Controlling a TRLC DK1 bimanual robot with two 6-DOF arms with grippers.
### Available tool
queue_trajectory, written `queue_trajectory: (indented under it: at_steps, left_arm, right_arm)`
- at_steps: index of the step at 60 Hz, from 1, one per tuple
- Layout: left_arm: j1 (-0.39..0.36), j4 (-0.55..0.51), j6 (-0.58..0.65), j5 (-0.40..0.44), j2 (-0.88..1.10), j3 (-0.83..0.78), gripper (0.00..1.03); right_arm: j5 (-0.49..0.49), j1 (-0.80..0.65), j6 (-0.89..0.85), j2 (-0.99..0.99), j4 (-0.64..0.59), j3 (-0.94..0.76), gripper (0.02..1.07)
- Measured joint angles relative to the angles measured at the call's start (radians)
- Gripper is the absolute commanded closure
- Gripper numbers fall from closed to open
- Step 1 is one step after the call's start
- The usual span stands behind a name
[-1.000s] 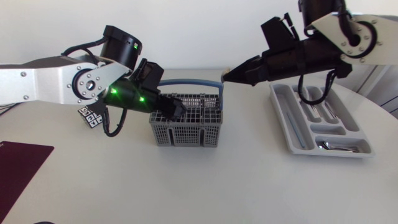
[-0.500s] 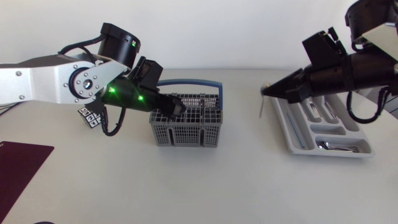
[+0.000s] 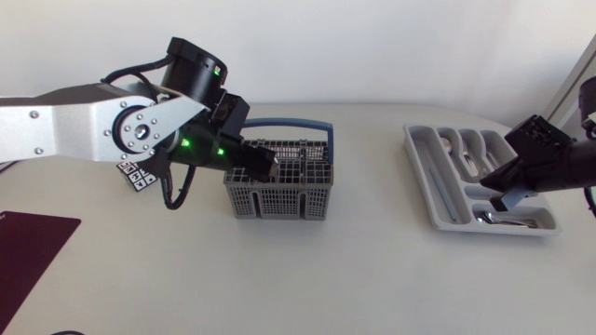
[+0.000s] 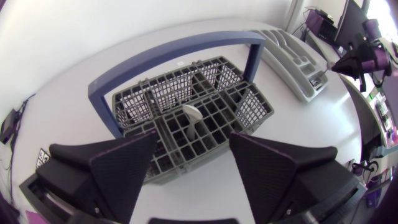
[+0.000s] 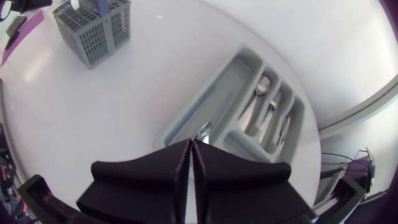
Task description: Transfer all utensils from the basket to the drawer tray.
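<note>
Left wrist view: utensil (image 4: 191, 117) stands upright in the basket (image 4: 252, 109) under wide-spread left fingers (image 4: 118, 168) (right fingers (image 5: 155, 177) pinch a second utensil (image 5: 203, 131)).

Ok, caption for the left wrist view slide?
Left tool open over the basket, a utensil standing inside.

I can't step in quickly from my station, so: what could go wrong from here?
1. The left end effector hangs open above the standing utensil in the basket. Its broad fingers could catch the grid walls or the blue handle and drag the basket.
2. The right end effector is shut on the carried utensil above the tray. Released there, it might land crooked on the cutlery already lying inside.
</note>
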Motion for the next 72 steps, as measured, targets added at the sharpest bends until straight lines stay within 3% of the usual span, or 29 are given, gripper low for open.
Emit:
queue_trajectory:
  at_steps: [15, 34, 39, 43, 46, 54, 72]
  left_arm:
    - [0.0, -0.029, -0.047, -0.002, 0.012, 0.02, 0.24]
    - [0.0, -0.076, -0.083, -0.002, 0.026, 0.037, 0.24]
    - [0.0, -0.079, -0.086, -0.003, 0.027, 0.046, 0.24]
    - [0.0, -0.082, -0.09, -0.002, 0.03, 0.053, 0.24]
    - [0.002, -0.082, -0.097, -0.002, 0.033, 0.056, 0.24]
    - [0.002, -0.082, -0.109, -0.003, 0.047, 0.071, 0.24]
    - [0.002, -0.121, -0.135, -0.026, 0.12, 0.13, 0.24]
  right_arm:
    - [0.061, -0.149, -0.168, 0.1, 0.1, -0.014, 1.0]
    - [0.135, -0.214, -0.252, 0.231, 0.247, -0.058, 0.98]
    - [0.143, -0.215, -0.256, 0.264, 0.261, -0.064, 0.78]
    - [0.15, -0.215, -0.256, 0.277, 0.272, -0.067, 0.45]
    - [0.156, -0.215, -0.255, 0.276, 0.28, -0.068, 0.32]
    - [0.157, -0.212, -0.238, 0.254, 0.288, -0.088, 0.2]
    - [0.157, -0.15, -0.152, 0.164, 0.287, -0.133, 0.2]
